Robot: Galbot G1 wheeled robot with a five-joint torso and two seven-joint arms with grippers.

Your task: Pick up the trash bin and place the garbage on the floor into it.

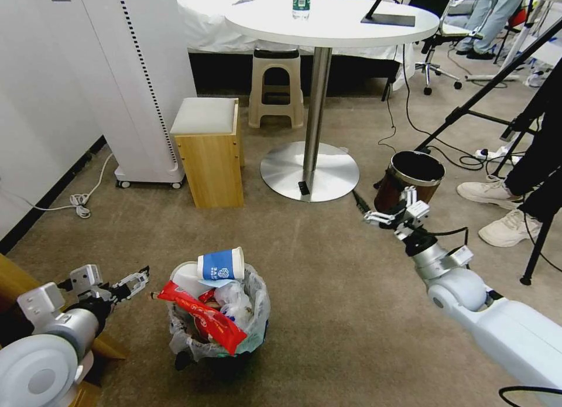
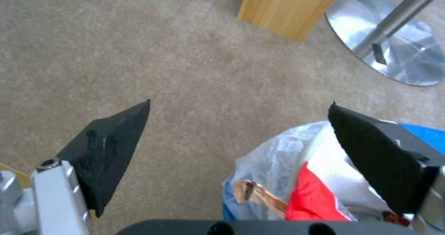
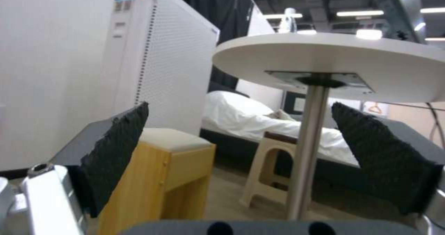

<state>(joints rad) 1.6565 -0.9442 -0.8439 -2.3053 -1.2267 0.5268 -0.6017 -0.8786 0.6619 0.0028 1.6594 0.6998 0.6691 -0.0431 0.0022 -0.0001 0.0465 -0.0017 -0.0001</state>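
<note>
Crinkled translucent plastic is spilling over the rim of the trash bin [image 1: 219,331], hiding most of its dark body as it is standing on the floor [image 1: 328,313], a beige-brown carpet, just in front of the robot. Its base is lying in shadow and is hard to make out. One blue paper cup [image 1: 221,264] is lying on its side on top of the heap, one red wrapper [image 1: 205,319] is hanging over the near rim, and white tissues are bunching between them; in the left wrist view a brownish scrap [image 2: 259,195] is poking out, too unclear to identify. Just beside the bin, the left gripper [image 1: 133,283] is hovering with its fingers spread apart and holding nothing. Well off to the right, the right gripper [image 1: 391,215] is reaching out with fingers likewise parted and empty, close to one brown wood-grain bin [image 1: 410,181] with a metal rim. One round white table [image 1: 331,23] is standing behind, with one wooden stool [image 1: 209,152] beside it.
</note>
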